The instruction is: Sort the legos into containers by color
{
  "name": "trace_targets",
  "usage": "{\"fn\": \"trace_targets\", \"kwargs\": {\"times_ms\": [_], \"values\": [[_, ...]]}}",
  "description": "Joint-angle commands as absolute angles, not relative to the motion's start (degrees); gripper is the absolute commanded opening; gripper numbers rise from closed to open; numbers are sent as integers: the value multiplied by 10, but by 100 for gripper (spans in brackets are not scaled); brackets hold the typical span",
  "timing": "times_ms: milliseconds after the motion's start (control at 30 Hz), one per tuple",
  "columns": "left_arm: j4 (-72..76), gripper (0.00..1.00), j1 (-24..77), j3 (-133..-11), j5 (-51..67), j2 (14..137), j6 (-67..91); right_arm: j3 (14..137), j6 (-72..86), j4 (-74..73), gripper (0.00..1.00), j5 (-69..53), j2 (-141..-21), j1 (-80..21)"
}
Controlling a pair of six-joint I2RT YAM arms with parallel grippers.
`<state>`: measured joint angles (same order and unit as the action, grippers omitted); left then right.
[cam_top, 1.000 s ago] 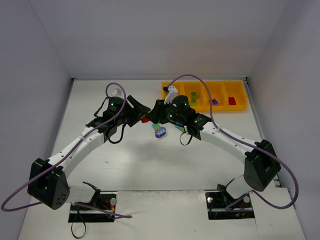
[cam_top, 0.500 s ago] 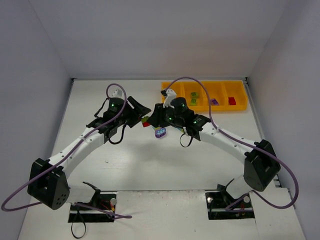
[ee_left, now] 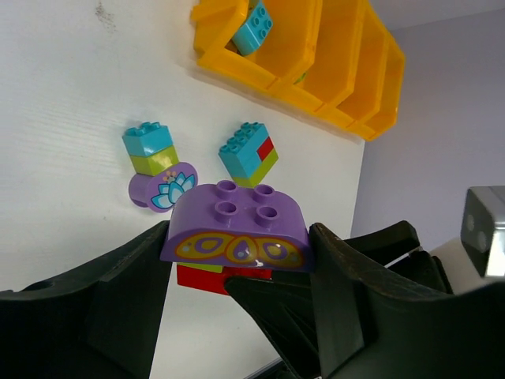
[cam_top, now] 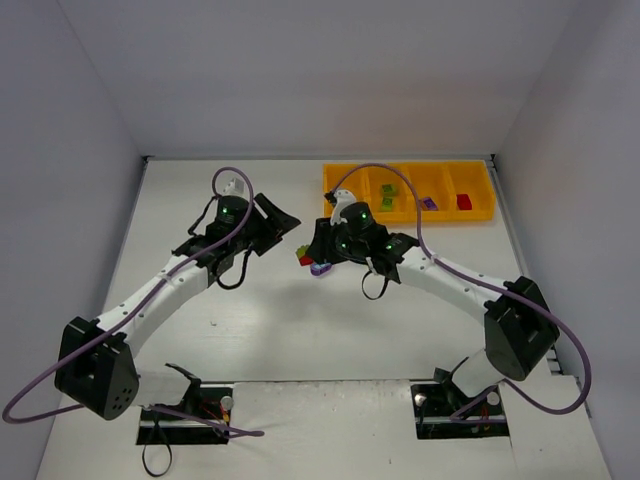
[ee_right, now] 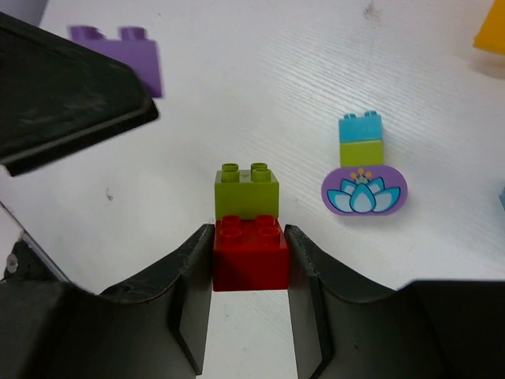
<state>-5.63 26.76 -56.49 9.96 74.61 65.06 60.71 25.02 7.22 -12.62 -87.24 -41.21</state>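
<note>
Far right, my orange-yellow four-compartment plastic tray [cam_top: 455, 217] holds teal brick [ee_left: 254, 28], lime bricks [cam_top: 387, 195], purple brick [cam_top: 429, 203] and red brick [cam_top: 464, 201], left to right. Left gripper [ee_left: 237, 257] pinches arched purple block [ee_left: 235, 229], long axis spanning its jaws; right gripper [ee_right: 248, 268] pinches red-lime stack [ee_right: 248, 237].

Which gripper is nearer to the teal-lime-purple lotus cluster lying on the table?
Right. The right gripper, clamping a red brick topped by a lime brick, hovers just beside the lotus cluster. The left gripper, holding a purple brick, is farther off, past that stack.
</note>
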Motion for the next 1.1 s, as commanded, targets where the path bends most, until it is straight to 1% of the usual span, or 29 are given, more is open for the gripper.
{"fn": "trace_targets", "kwargs": {"times_ms": [0, 300, 367, 500, 600, 733, 833, 900, 933, 1067], "values": [[-47, 9, 262, -563, 84, 715, 620, 586, 244, 68, 0, -102, -860, -408], [-57, 9, 262, -553, 96, 700, 534, 541, 244, 64, 0, -111, -853, -408], [-72, 9, 261, -556, 105, 707, 510, 541, 243, 62, 0, -107, -846, -408], [-119, 10, 264, -549, 78, 722, 493, 544, 233, 48, 0, -90, -829, -406], [-150, 26, 266, -531, 39, 745, 488, 546, 225, 42, 0, -83, -812, -404], [-182, 34, 276, -542, 18, 801, 481, 546, 222, 38, 0, -81, -803, -402], [-202, 37, 286, -559, 6, 853, 480, 547, 214, 38, 0, -85, -799, -402], [-199, 45, 293, -563, 5, 880, 479, 548, 207, 38, 0, -88, -795, -401], [-197, 53, 294, -566, 5, 888, 480, 548, 204, 38, 0, -90, -791, -401], [-196, 64, 296, -574, 5, 918, 481, 544, 193, 38, 0, -89, -780, -401]]}}
